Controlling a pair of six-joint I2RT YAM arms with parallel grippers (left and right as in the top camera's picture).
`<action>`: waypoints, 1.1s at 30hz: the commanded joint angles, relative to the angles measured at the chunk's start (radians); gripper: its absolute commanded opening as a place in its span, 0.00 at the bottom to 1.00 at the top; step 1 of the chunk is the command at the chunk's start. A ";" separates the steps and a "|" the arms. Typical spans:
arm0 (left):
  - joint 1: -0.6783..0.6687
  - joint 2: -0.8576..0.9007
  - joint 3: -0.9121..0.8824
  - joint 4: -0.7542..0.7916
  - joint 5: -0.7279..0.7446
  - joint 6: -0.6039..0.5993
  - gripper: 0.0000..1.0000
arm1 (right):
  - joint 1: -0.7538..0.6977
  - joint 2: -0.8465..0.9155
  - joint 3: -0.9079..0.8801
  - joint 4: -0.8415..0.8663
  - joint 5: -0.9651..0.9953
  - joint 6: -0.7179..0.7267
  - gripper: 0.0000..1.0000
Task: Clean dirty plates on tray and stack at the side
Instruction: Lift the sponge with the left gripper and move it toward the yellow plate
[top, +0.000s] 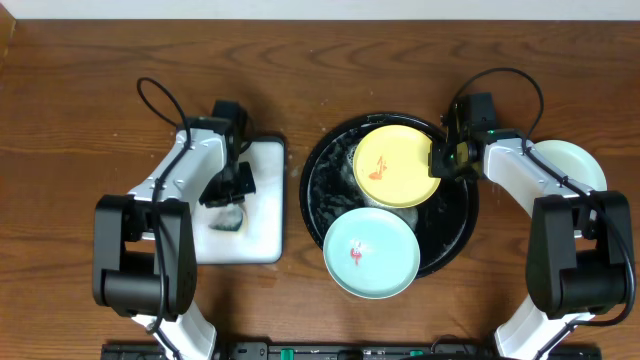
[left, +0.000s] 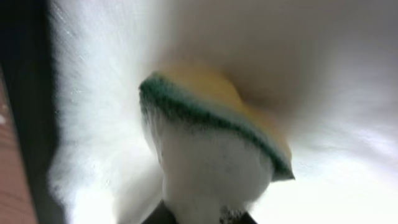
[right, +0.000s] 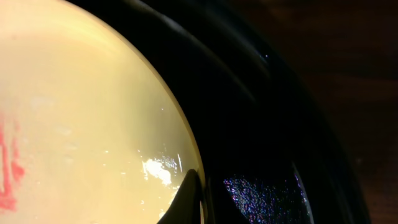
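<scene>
A wooden desk (top: 60, 150) of dark reddish-brown is seen from above, its grain drawn in long streaks from left to right. The boards are evenly lit, and no hard shadows are cast on them. Along the far edge a narrow pale strip (top: 320, 6) is shown; whether it is wall or floor cannot be told. A black bar (top: 300, 352) is seen along the near edge. In the wrist views only dim slivers of the same wood are caught.

The tray (top: 315, 190) holds two plates (top: 398, 165); third plate (top: 575, 160) lies right.
</scene>
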 joint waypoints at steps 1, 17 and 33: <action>-0.018 -0.069 0.108 -0.018 0.065 0.024 0.07 | -0.006 0.046 -0.016 -0.019 0.035 0.006 0.01; -0.403 -0.001 0.179 0.458 0.359 -0.180 0.08 | -0.005 0.046 -0.016 -0.025 0.029 0.006 0.01; -0.462 0.355 0.180 0.691 0.467 -0.359 0.07 | -0.004 0.046 -0.016 -0.031 0.016 0.006 0.01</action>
